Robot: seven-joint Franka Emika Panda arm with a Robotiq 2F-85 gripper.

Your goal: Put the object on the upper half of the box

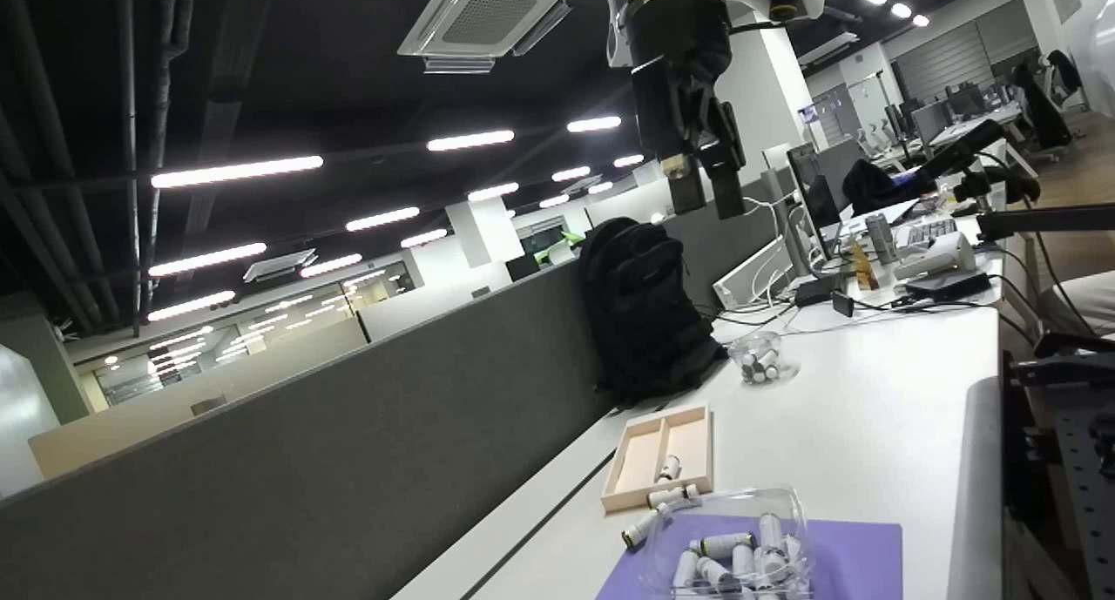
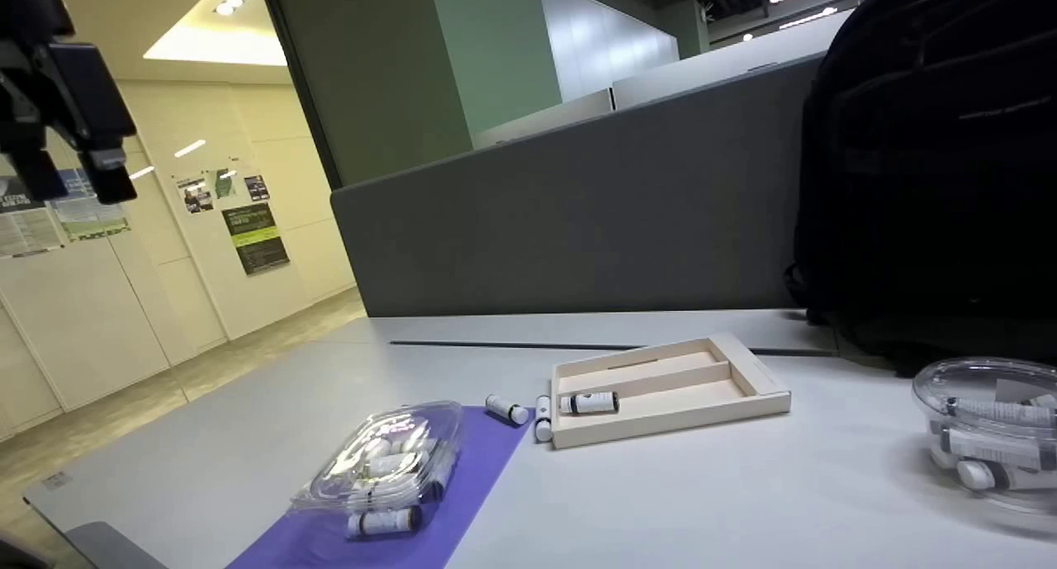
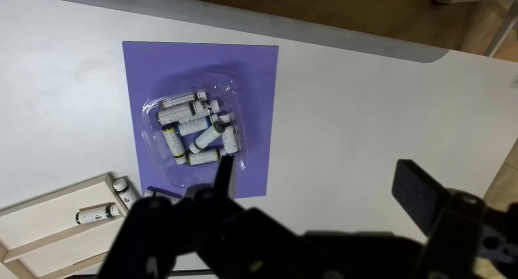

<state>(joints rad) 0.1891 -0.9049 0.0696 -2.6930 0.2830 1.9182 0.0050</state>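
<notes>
The pale wooden box (image 1: 629, 501) lies flat on the table and shows in both exterior views (image 2: 677, 424). A divider splits it into two long compartments; its near part shows in the wrist view (image 3: 44, 243). One small white-labelled bottle (image 2: 590, 402) lies in the compartment nearer the table's front edge, at the end towards the purple sheet; it also shows in the wrist view (image 3: 97, 214). A second bottle (image 3: 126, 193) lies outside along the box's end wall. A third bottle (image 2: 506, 410) lies near it. My gripper (image 3: 315, 169) is open and empty, high above the table (image 1: 710, 198).
A clear container (image 2: 376, 462) of several bottles stands on a purple sheet (image 3: 259, 109), also seen in the wrist view (image 3: 238, 149). A clear round tub (image 2: 983, 379) holds more bottles. A black backpack (image 1: 640, 313) leans on the grey partition (image 1: 392, 426) behind the box.
</notes>
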